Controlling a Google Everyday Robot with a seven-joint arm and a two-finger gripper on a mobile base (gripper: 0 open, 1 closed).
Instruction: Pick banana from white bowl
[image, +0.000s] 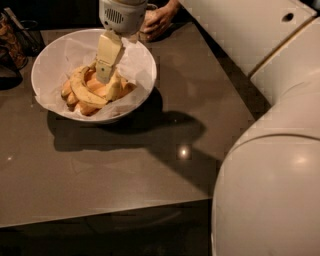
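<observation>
As the robot's cream-coloured plastic hand (104, 75) hung down over the large, round white bowl (148, 67), lined w/ crinkled white paper, its tip hovered above the fruit pile, approx. mid-bowl. I couldn't tell whether the hand was spread, pressed together or pinching anything, since only one flat side of it showed in the camera view.

The long, thick, fairly straight yellow banana (114, 87) lay below that tip, toward the right of the view, leaning on the pile. A slimmer, strongly curved yellow banana (82, 93) lay on the other side, w/ stubby orange pieces (89, 108) at the front. The bowl stood on the dark grey-brown counter (125, 165), toward its far-left corner.

My read was that the banana's light and fairly stiff, but it bruises if squeezed hard, and the smooth peel could slip. I judged the best hold was across the thick middle, grip square to its length w/ gentle pressure. Lifting straight up should keep the neighbours and the paper from dragging along.
</observation>
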